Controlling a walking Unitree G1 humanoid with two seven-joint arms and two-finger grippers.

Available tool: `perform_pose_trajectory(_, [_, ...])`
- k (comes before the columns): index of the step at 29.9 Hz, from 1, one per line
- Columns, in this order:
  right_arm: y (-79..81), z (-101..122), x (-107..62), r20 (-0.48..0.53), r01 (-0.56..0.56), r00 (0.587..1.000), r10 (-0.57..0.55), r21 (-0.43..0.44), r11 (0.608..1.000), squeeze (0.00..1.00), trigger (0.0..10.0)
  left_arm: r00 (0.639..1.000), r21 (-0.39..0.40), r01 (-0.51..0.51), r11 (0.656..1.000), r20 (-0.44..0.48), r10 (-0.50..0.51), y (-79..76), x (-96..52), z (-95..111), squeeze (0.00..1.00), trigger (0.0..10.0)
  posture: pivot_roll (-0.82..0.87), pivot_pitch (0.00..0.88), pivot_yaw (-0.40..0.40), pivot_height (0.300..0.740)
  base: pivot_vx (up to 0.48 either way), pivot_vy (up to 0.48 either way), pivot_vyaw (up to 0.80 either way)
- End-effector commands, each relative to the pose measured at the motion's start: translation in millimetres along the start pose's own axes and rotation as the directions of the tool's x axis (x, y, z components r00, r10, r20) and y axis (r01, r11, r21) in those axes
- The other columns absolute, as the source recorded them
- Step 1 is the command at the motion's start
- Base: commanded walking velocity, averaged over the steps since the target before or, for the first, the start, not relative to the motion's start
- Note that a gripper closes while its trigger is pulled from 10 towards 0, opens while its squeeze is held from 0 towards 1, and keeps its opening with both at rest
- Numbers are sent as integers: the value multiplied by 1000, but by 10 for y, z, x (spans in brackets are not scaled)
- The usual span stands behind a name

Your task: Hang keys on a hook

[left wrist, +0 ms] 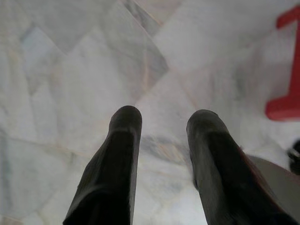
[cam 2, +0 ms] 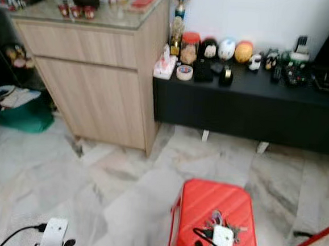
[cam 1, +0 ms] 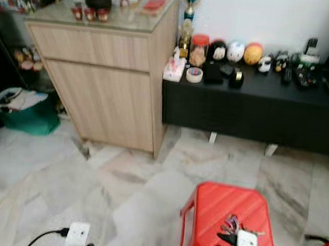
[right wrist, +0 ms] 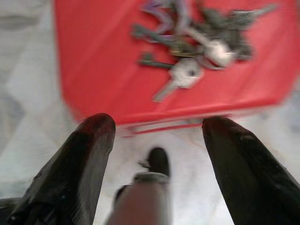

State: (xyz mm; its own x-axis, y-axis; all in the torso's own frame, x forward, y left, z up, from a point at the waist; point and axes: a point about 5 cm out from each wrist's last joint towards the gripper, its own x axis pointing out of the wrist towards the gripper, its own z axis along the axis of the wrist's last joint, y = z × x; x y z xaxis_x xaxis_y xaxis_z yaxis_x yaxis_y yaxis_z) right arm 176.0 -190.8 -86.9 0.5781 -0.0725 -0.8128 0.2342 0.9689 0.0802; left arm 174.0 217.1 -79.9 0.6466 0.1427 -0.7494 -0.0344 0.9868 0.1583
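At about seven o'clock in the head view, the left tool (left wrist: 161, 119) hangs low over the pale marble floor (cam 1: 46, 176), its two black fingers spread with nothing between them. Up at eleven o'clock stands a light wood cabinet (cam 1: 105, 78) with small ornaments on its glass top, and a green bag (cam 1: 25, 112) sits at nine o'clock beside it. From one to three o'clock runs a low black counter (cam 1: 257, 107) lined with jars, round figurines and remotes against the white wall. At five o'clock a red plastic stool (cam 1: 231, 216) carries the bunch of keys (right wrist: 197, 44) on its seat. The right tool (right wrist: 157, 124) hovers at the stool's near edge, fingers spread wide, short of the keys.
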Motion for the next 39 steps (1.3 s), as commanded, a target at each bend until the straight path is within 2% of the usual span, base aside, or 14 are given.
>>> perform_pose_trajectory(1, [46,-43,-3,-13,-9,1000,9,9,1000,0,10000,999,10,-7,1000,-32,7,56,-14,-62,0,10000,46,27,10,740,0,0,0])
perform_pose_trajectory(12, [40,-50,-5,-14,-8,1000,8,6,1000,0,10000,999,16,-4,1000,-39,4,49,-19,-83,0,10000,42,16,9,740,0,0,0])
perform_pose_trajectory(27, [39,-62,-7,-17,-13,1000,13,-1,1000,0,10000,999,17,-3,1000,-48,4,43,-41,-145,0,10000,40,10,6,740,0,-244,0])
perform_pose_trajectory(39, [33,-58,-8,-14,-8,1000,8,1,1000,0,10000,998,27,-12,1000,-55,13,61,-42,-151,0,10000,38,19,5,740,0,-26,0])
